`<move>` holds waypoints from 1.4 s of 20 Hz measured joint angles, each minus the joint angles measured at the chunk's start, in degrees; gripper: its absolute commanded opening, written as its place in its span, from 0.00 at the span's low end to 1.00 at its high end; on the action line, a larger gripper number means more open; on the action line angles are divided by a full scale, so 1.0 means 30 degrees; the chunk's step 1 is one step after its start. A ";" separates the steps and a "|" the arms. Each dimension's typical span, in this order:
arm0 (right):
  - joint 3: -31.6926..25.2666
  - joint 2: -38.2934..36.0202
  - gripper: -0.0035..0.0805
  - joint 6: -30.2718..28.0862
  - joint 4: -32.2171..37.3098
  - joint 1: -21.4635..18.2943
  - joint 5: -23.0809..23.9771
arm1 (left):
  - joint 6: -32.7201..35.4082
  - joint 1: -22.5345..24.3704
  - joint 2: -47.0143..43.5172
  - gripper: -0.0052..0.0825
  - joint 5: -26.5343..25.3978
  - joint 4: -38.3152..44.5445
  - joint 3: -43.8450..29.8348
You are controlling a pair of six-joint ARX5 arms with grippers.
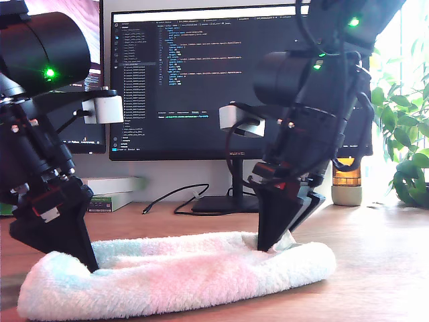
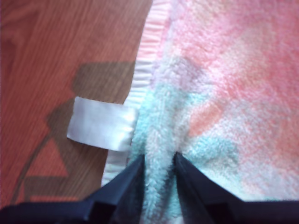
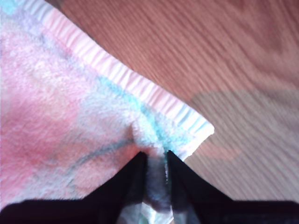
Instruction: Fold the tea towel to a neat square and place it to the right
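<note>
The tea towel [image 1: 174,275] lies as a long, puffy roll of pink, mint and white terry across the wooden table [image 1: 382,268]. My first gripper [image 1: 268,247] [image 2: 159,158], on the arm at the exterior view's right, is shut on a ridge of mint pile just inside the towel's [image 2: 224,84] hemmed far edge. The white label [image 2: 100,123] [image 1: 286,240] sticks out beside it. My second gripper [image 1: 90,265] [image 3: 154,156], on the arm at the exterior view's left, is shut on the towel [image 3: 56,107] close to a striped corner.
A monitor [image 1: 221,80] with code stands behind the arms, with a black cable [image 1: 174,198] at its foot. Flat boxes [image 1: 110,191] sit at the back on the exterior view's left. An amber jar [image 1: 346,178] and a plant [image 1: 405,134] are at its right.
</note>
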 measured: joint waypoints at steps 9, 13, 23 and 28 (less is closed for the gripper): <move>0.2834 0.0080 0.20 0.0000 -0.1931 -0.0015 0.2004 | 0.0000 0.0051 0.0007 0.26 -0.0138 -0.1727 0.1647; 0.3228 0.0080 0.20 0.0000 -0.2259 -0.0015 0.2455 | 0.0000 0.0066 0.0007 0.20 -0.0809 -0.2222 0.1647; 0.3228 0.0080 0.03 0.1071 -0.2761 -0.0015 -0.0095 | -0.1443 0.0138 -0.1231 0.03 0.1056 -0.2608 0.1647; 0.3228 -0.0044 0.03 0.1508 -0.2637 -0.0015 -0.0095 | -0.2069 0.0138 -0.2310 0.03 0.3045 -0.2120 0.1647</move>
